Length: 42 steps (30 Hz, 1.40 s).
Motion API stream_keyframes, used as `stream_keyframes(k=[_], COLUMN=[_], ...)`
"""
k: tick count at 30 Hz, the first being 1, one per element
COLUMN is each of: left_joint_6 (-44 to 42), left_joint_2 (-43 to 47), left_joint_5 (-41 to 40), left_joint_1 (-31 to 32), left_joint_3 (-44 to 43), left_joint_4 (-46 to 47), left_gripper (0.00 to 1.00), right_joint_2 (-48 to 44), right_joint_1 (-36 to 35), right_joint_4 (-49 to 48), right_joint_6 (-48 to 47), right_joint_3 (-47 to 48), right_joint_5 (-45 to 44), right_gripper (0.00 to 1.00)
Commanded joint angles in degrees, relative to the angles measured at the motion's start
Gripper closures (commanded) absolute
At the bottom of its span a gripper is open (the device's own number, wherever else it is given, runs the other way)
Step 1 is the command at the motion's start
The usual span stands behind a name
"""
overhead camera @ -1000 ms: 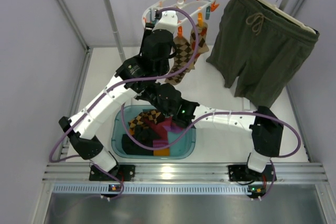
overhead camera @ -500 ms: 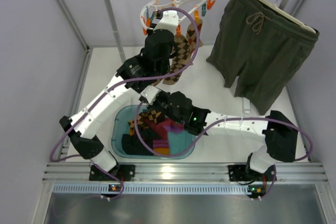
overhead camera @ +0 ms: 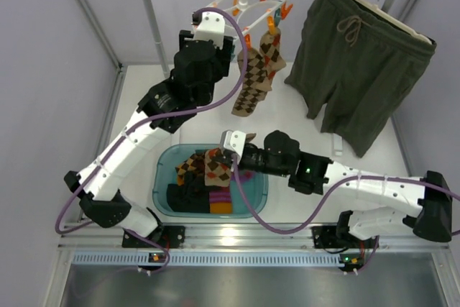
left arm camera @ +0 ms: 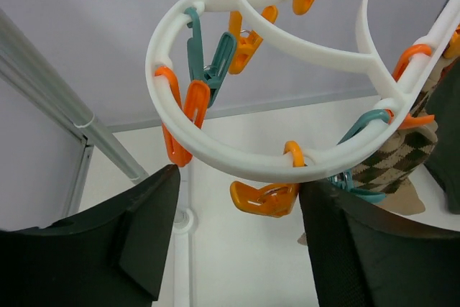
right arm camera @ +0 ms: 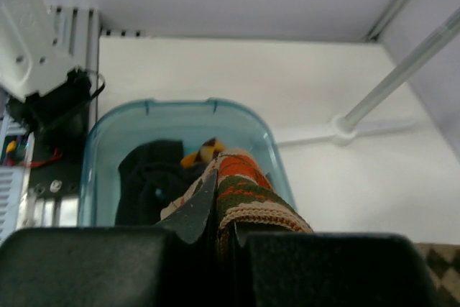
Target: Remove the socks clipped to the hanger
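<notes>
Right end effector (overhead camera: 231,141) clamps an argyle sock (overhead camera: 215,166) above the teal bin (overhead camera: 260,203) of removed socks; left end effector (left arm camera: 241,199) gapes empty under the white hanger (left arm camera: 215,152), at least 2 clipped socks (overhead camera: 253,80) left.

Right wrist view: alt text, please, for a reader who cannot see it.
The right gripper is shut on a patterned sock, holding it above a teal bin on the white table. A black sock lies in the bin.
</notes>
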<state>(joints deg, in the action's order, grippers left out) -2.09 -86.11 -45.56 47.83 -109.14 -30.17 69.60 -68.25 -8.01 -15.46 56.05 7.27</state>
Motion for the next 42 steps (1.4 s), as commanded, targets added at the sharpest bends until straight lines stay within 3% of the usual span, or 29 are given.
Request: stream_keyframes(k=[1, 5, 6, 7, 8, 9, 11, 20, 25, 30, 32, 35, 42], left_joint_6=[1.9, 4.9, 5.2, 5.9, 6.0, 6.2, 6.7, 12.6, 19.4, 24.3, 25.0, 24.8, 23.1], left_joint_2=[3.2, 5.9, 6.6, 7.1, 8.5, 9.0, 10.3, 20.0, 24.3, 28.1, 29.8, 32.4, 39.0], left_joint_5=[2.8, 5.7, 6.3, 6.8, 7.4, 8.5, 9.1, 18.2, 28.2, 36.1, 40.3, 43.4, 49.2], left_joint_1=[-0.4, -0.4, -0.4, -0.4, -0.4, -0.4, -0.4, -0.4, -0.3, -0.3, -0.3, -0.3, -0.3], left_joint_3=[1.3, 3.1, 4.0, 4.4, 4.9, 5.2, 6.2, 13.0, 19.4, 26.9, 29.0, 32.8, 38.7], left_joint_4=[1.6, 1.7, 1.7, 1.6, 1.6, 1.6, 1.6, 1.8, 1.9, 2.0, 2.0, 1.9, 1.9], left_gripper=[0.29, 0.14, 0.02, 0.02, 0.02, 0.02, 0.02, 0.02, 0.02, 0.02, 0.02, 0.02, 0.02], right_joint_2=[3.2, 7.3, 8.2, 8.8, 9.1, 8.7, 5.7, -12.3, -15.9, -10.0, -5.8, 1.3, 21.1], right_joint_1=[-0.5, -0.5, -0.6, -0.5, -0.5, -0.5, -0.6, 6.0, 19.0, 35.6, 42.0, 47.7, 52.6], right_joint_4=[2.8, -2.5, -2.7, -2.4, -1.8, -1.0, -1.0, 7.7, 11.4, 8.5, 2.5, -2.1, -6.6], right_joint_6=[6.2, 9.7, 10.7, 11.2, 11.3, 11.7, 11.9, 15.1, 20.7, 21.5, 20.6, 19.5, 18.5], right_joint_3=[-4.1, -6.9, -6.9, -6.7, -6.4, -6.3, -7.8, -8.4, -7.5, -4.2, -2.2, 2.0, 17.9], right_joint_5=[4.3, 1.7, 1.0, 0.4, 0.6, 0.7, -0.3, -11.4, -13.8, -0.3, 7.9, 19.6, 40.0], right_gripper=[1.0, 0.98, 0.83, 0.65, 0.4, 0.27, 0.13, 0.01, 0.01, 0.01, 0.02, 0.03, 0.01])
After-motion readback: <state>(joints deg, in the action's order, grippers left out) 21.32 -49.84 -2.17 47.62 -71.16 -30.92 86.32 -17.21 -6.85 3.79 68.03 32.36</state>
